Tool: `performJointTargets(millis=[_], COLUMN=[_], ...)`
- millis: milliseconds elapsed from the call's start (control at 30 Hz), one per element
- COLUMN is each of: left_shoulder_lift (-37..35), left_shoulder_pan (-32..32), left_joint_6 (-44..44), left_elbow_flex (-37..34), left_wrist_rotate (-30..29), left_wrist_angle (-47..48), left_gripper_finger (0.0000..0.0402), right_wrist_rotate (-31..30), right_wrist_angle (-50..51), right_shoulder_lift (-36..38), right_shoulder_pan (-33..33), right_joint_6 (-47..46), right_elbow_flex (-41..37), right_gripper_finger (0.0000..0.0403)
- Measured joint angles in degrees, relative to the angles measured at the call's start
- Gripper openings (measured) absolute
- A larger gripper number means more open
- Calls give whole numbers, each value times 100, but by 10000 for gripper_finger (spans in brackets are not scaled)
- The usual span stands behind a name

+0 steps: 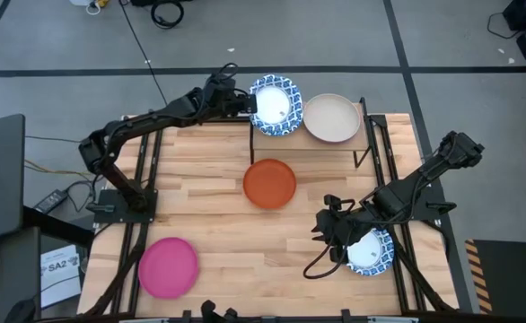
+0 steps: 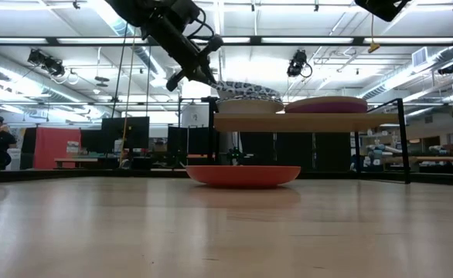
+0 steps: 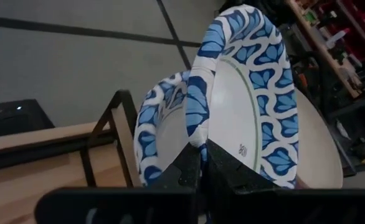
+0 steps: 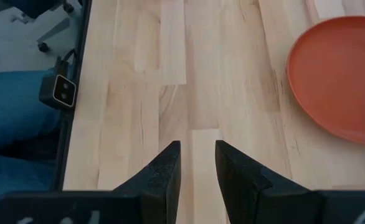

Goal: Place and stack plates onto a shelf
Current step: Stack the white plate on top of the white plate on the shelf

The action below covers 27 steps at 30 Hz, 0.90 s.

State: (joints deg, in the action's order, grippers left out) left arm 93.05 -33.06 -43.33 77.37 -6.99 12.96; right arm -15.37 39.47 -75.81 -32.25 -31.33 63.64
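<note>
While the blue-rimmed plate hangs tilted over the shelf, directly above a second patterned plate already lying there, the left hand pinches its rim from the shelf's left end. The coming move is probably a short drop straight down onto that plate. A beige plate sits beside them on the shelf. The right hand, part spread and holding nothing, waits near the desk's front right, well apart from the orange plate.

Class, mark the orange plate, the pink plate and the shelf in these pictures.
orange plate (image 1: 269, 183), high view, its middle.
pink plate (image 1: 168, 266), high view, its middle.
shelf (image 2: 288, 122), low view, front edge of its board.
</note>
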Motion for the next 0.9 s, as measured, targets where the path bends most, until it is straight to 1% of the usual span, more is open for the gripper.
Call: performJointTargets(millis=[900], left_shoulder_lift=[51], left_shoulder_pan=[20], left_joint_6=[66], left_elbow_flex=[2], left_wrist_rotate=[-108], left_wrist_angle=[21], left_gripper_finger=[22], right_wrist_rotate=[5], right_wrist_angle=[-116], right_shoulder_lift=[2], right_shoulder_pan=[0], right_joint_6=[-2], right_elbow_flex=[0], right_gripper_finger=[105])
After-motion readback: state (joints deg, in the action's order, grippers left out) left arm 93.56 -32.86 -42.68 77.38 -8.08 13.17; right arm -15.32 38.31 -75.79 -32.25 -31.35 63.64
